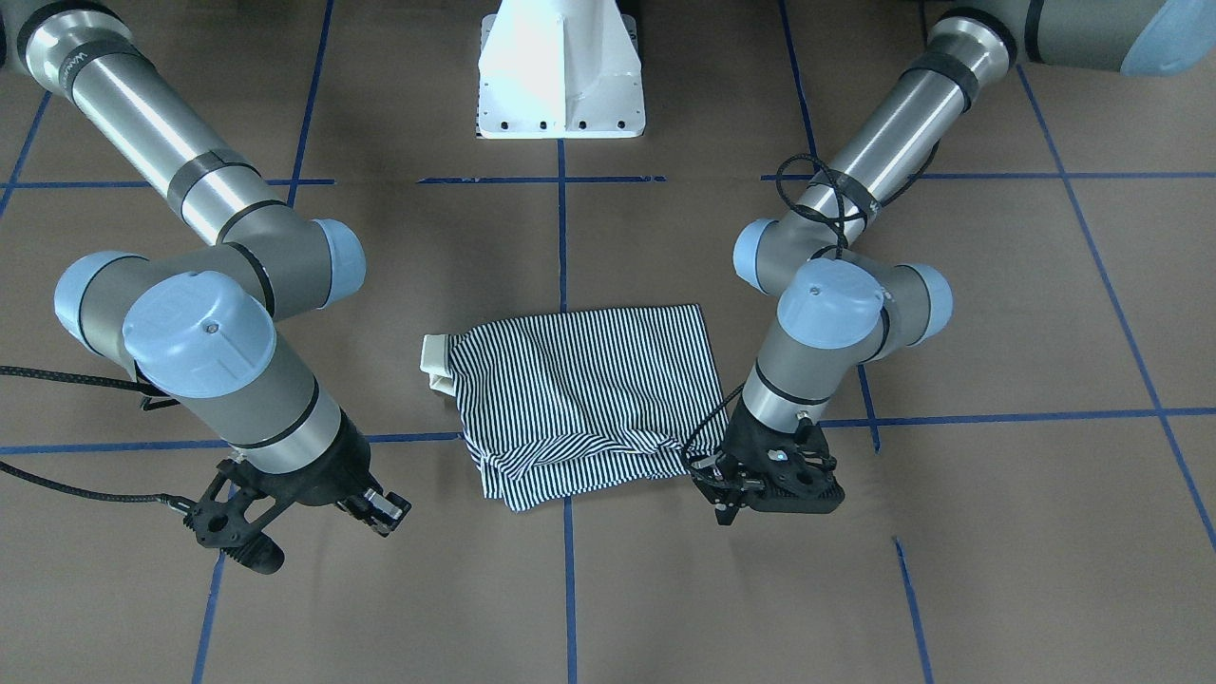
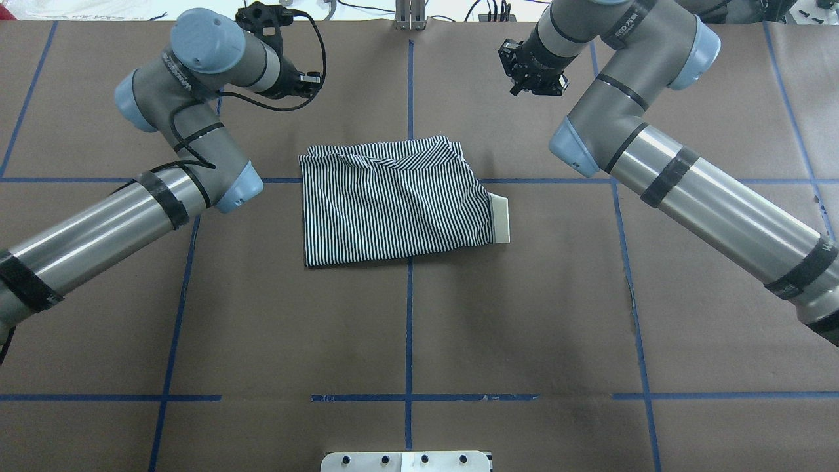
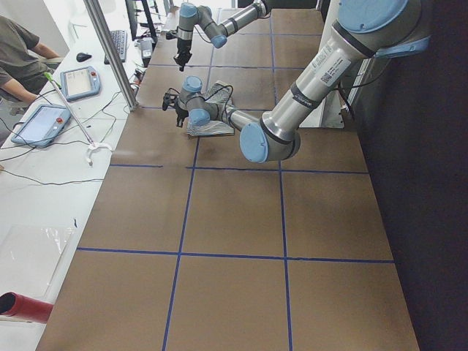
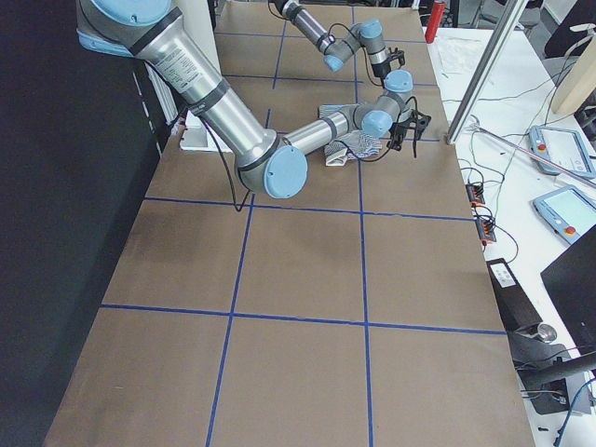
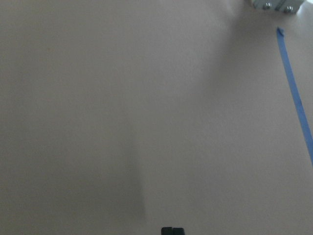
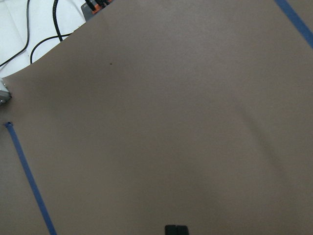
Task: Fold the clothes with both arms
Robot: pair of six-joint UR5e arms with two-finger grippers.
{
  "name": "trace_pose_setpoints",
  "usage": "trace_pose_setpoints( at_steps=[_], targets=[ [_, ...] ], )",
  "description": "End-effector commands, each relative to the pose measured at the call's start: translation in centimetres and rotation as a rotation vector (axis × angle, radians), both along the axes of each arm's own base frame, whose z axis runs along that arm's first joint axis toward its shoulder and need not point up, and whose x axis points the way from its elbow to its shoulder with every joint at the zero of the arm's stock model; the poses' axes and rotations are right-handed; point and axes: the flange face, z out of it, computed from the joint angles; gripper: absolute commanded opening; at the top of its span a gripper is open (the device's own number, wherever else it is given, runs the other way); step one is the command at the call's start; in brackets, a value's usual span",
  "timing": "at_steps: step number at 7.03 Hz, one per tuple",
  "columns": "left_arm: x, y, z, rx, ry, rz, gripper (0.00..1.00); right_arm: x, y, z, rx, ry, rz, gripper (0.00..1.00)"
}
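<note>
the striped polo shirt (image 2: 393, 203) lies near the middle of the tabletop (image 2: 524, 308) as a rough rectangle, its cream collar (image 2: 500, 219) poking out on the robot's right, so most of the folding looks done. its far edge is bunched into a ridge that may want smoothing. just beyond that edge the left claw (image 5: 172, 230) and right claw (image 6: 176, 229) hang off either corner, clear of the cloth, each seemingly pressed together on nothing, both on the move between folds. the brown paper cover carries blue tape lines (image 2: 409, 328) in a grid. past it a side desk (image 3: 44, 168) holds tablets (image 3: 80, 82) and cables, with a seated person (image 3: 18, 51) beside.
</note>
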Motion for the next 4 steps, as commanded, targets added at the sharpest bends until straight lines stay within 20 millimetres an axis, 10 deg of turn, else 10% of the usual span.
trace_pose_setpoints(
  at_steps=[1, 4],
  targets=[
    [-11.3, 1.3, 6.0, -0.014, 0.05, 0.114, 0.0, 8.3, 0.5, 4.8, 0.045, -0.002, -0.08, 0.0],
    [-29.0, 7.4, 11.8, 0.041, 0.08, 0.124, 0.0, 29.5, 1.5, 17.9, 0.219, 0.05, -0.198, 0.0]
  ],
)
